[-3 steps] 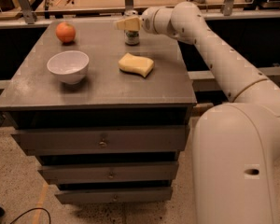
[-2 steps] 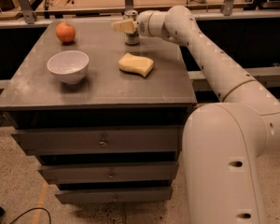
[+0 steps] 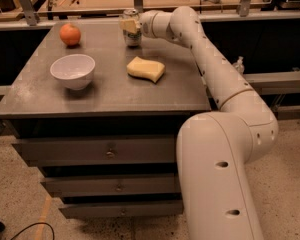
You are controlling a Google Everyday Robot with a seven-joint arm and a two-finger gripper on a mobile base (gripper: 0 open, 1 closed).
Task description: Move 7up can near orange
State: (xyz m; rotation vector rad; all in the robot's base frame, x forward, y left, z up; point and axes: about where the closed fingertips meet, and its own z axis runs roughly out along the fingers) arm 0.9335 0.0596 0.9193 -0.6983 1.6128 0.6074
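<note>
Down at the far left, below the bowl and on the speckled floor, a dark cable curls in at the corner. Up on the grey surface now: behind the bowl, toward the back left corner, there's the orange, round, sitting on its own, clear of the bowl's rim. The bowl itself is white, upright and near the left edge. Below and a touch right of the bowl, the surface tops a stack of three drawers, all shut.

Right of the bowl and along the back edge, we have the can. It stands upright with its shiny top showing, well apart from the orange, with bare surface between them. And the end effector is right on it: it comes in from the right at the height of the can's upper half. A pale finger lies across the can's front, and the end effector is closing around the can, not yet gripping it. The can's base touches the surface.

A little further right of the bowl, and nearer the front than the can, lies the sponge. It is pale yellow, flat and lying free, near the can but not touching it.

Far right of the bowl, the white arm runs from the can down past the surface's right edge to a fat elbow. From there a thick lower link fills the bottom right.
</note>
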